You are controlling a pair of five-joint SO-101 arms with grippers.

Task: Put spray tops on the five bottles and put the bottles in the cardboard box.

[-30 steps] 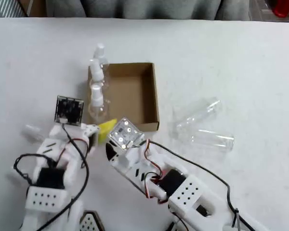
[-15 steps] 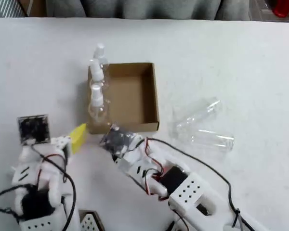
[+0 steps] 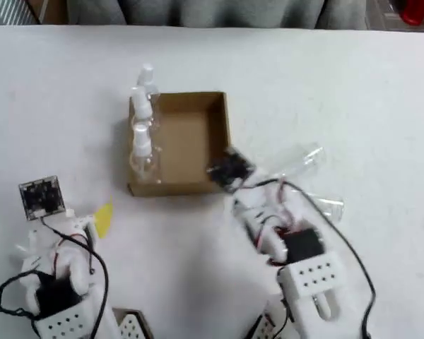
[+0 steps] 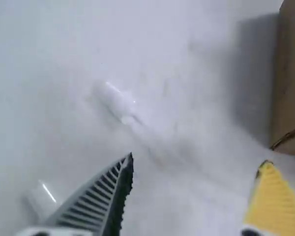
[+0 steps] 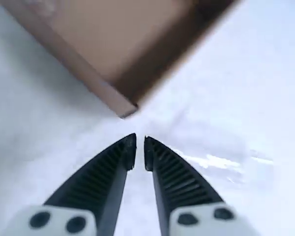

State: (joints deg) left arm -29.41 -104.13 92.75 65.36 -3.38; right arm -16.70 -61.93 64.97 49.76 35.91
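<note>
Right tool (image 5: pixel 140 147) closed, cardboard box (image 5: pixel 83 73) near

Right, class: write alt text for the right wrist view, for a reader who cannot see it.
The right gripper, shut and empty, hangs over the white table, aimed at a corner of the cardboard box. A clear bottle lies near its tips.

You have a matt brown cardboard box (image 3: pixel 191 138) on a smooth white worktop (image 3: pixel 325 85) with a faint sheen. The loose bottles (image 3: pixel 297 166) are clear, glossy plastic that catches highlights. The spray tops (image 3: pixel 142 138) look like opaque white plastic. Your right hand (image 5: pixel 140 142) is ribbed matt black plastic on white plastic mounts. Your left hand (image 4: pixel 197 162) pairs a ribbed black side with a ribbed yellow one.
</note>
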